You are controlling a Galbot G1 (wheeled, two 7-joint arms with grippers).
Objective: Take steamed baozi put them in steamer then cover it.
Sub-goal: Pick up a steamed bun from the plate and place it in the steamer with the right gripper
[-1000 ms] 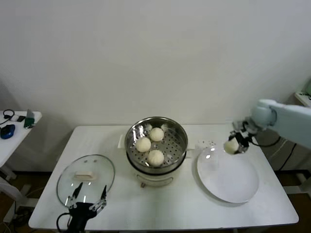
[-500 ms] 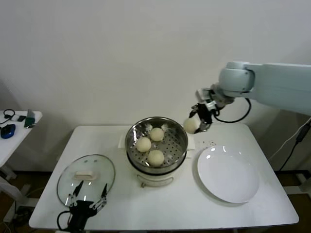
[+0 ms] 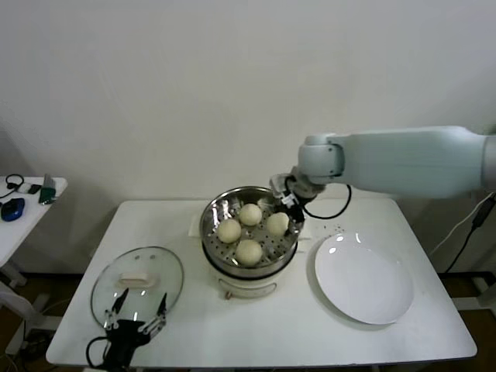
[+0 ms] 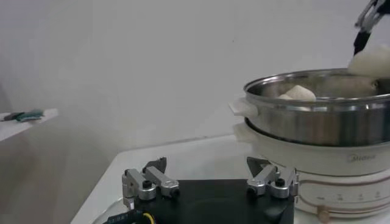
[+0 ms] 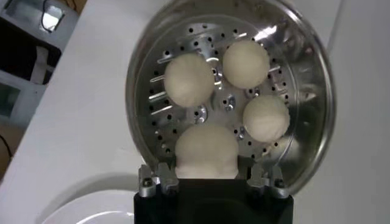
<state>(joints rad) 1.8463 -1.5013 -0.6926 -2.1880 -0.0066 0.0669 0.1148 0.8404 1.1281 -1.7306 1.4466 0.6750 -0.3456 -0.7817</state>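
Note:
The steamer point(image 3: 248, 273) stands mid-table with three steamed baozi point(image 3: 249, 214) point(image 3: 229, 230) point(image 3: 248, 251) on its perforated tray. My right gripper point(image 3: 281, 217) is shut on another baozi point(image 3: 277, 223) and holds it over the tray's right side, about rim height. In the right wrist view this held baozi point(image 5: 206, 152) sits between my fingers, with the other three baozi point(image 5: 189, 80) point(image 5: 246, 64) point(image 5: 266, 118) beyond it. The cover point(image 3: 105, 298) lies flat at the front left. My left gripper point(image 3: 138, 318) hangs open at its near edge, holding nothing.
A white plate point(image 3: 364, 283) with nothing on it lies right of the steamer. A side table point(image 3: 23, 203) with small items stands at the far left. In the left wrist view the steamer point(image 4: 317, 122) rises to one side, beyond my open fingers point(image 4: 155, 178).
My right arm has carried the baozi from above the plate leftward to over the steamer's right side. The left arm has stayed put.

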